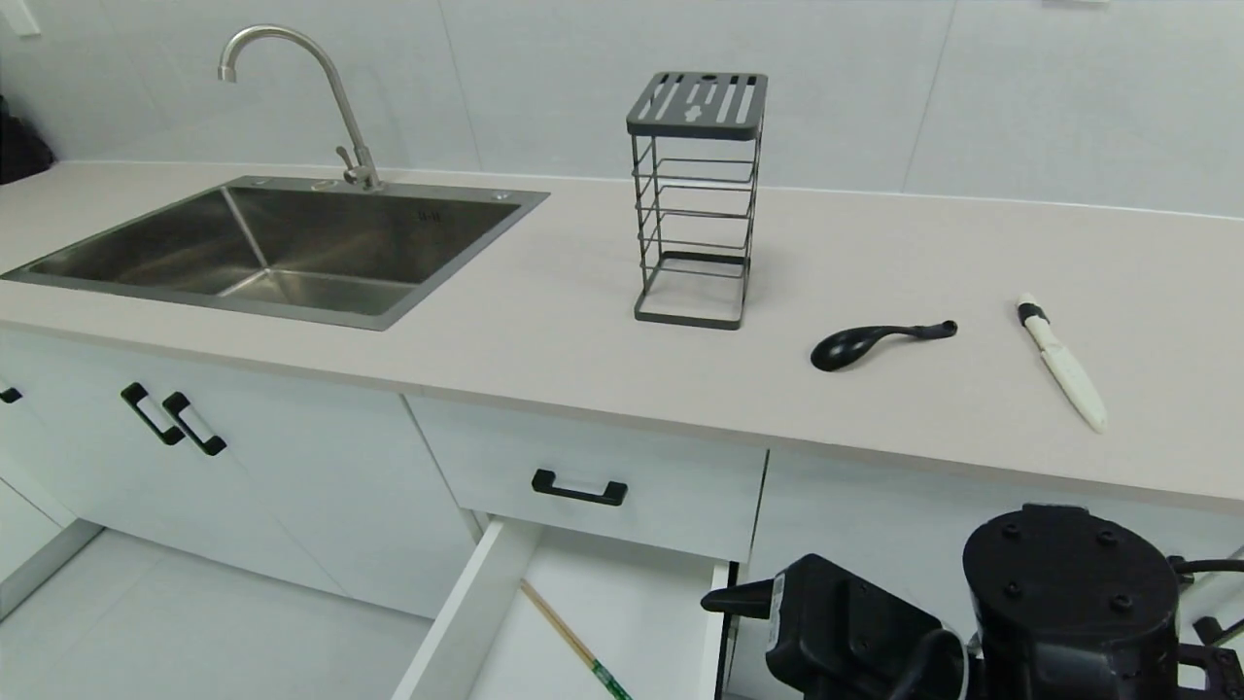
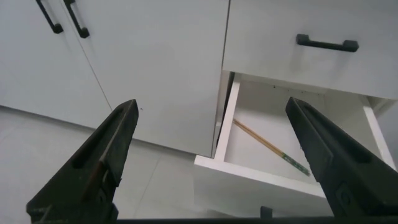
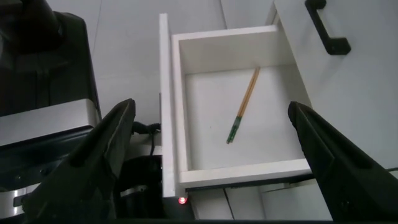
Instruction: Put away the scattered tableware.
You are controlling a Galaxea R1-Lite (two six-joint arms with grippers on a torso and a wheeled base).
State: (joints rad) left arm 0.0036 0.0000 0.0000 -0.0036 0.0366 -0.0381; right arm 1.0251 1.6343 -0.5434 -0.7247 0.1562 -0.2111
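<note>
Black spoon [image 1: 880, 343] and white knife [image 1: 1061, 364] lie apart near the countertop's [image 1: 544, 321] front edge. Left gripper [image 2: 210, 104] and right gripper [image 3: 211, 106] gape beside the open drawer [image 1: 466, 622].

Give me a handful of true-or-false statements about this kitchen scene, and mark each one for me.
1. The black plastic spoon lies on the pale countertop. True.
2. The white lower drawer is pulled open, with a green-tipped wooden chopstick inside. True.
3. The white knife with a black band lies in the drawer. False: it lies on the countertop, right of the spoon.
4. The dark wire rack holds the spoon. False: the spoon lies on the countertop, apart from the rack.
5. Both claws are shut. False: the left claw and right claw are open, holding nothing.
</note>
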